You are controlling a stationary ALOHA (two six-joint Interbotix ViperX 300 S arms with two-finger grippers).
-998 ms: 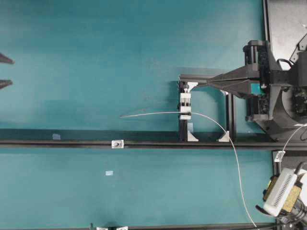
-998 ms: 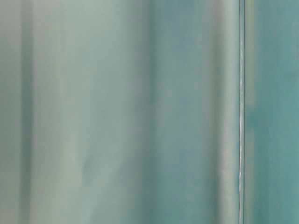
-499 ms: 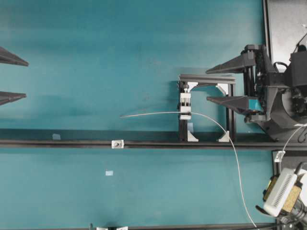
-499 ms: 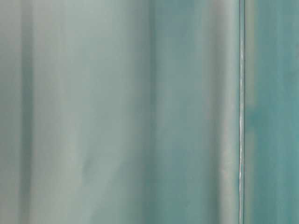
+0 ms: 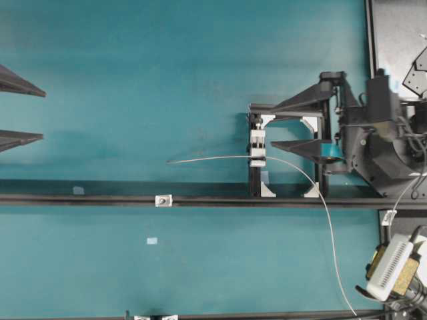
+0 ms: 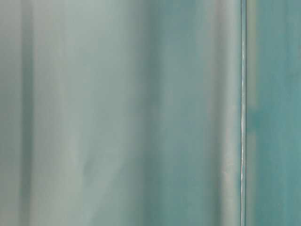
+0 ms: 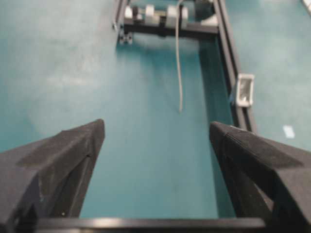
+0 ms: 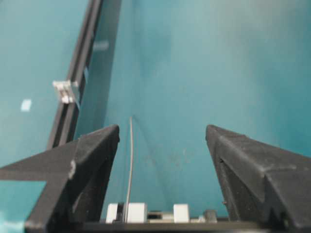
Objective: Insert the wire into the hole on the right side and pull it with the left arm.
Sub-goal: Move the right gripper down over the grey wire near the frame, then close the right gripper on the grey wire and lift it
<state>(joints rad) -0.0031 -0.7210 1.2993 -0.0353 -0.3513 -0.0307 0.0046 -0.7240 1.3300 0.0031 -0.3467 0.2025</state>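
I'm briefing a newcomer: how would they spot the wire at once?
Find the black rail crossing the teal table. Just above it, the wire runs through a white clamp, then curves down right. It is pale grey and hair-thin.

You see matte black arms throughout: the left gripper carries two long, pointed, plain wedge fingers, while the right gripper has a teal-taped finger and thin black cables looping behind it.
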